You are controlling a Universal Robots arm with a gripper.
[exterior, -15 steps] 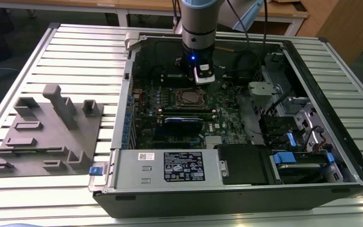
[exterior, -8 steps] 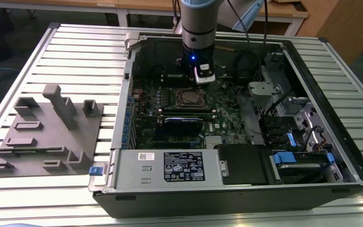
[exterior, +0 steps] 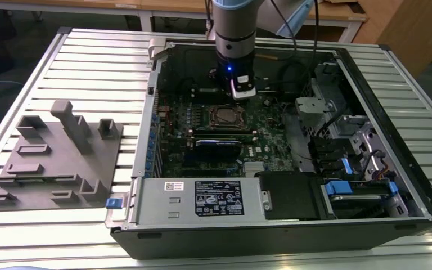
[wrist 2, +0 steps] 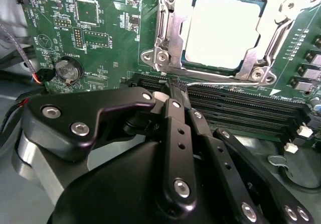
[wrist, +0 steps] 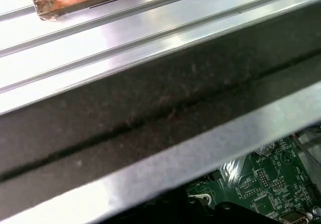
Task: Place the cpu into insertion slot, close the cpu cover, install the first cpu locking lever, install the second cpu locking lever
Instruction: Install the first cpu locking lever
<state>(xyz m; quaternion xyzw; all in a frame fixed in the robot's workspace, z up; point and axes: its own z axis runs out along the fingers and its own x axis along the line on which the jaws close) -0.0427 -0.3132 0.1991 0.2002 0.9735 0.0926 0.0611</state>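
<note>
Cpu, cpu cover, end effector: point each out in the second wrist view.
cpu (wrist 2: 223, 30): second wrist view, middle of its pale metal top.
cpu cover (wrist 2: 173, 28): second wrist view, one side bar of the silver frame.
end effector (wrist 2: 175, 87): second wrist view, midway between its fingertips.

Set in the exterior view on a ribbed, silver aluminium surface (exterior: 88, 62) spanning the frame, with bright glare along the lower edge. Backed along the top edge by pale wooden desks (exterior: 163, 7) on metal legs, over dark grey floor (exterior: 51, 22) at upper left. Flanked at upper right by a light wooden panel (exterior: 415, 28).
</note>
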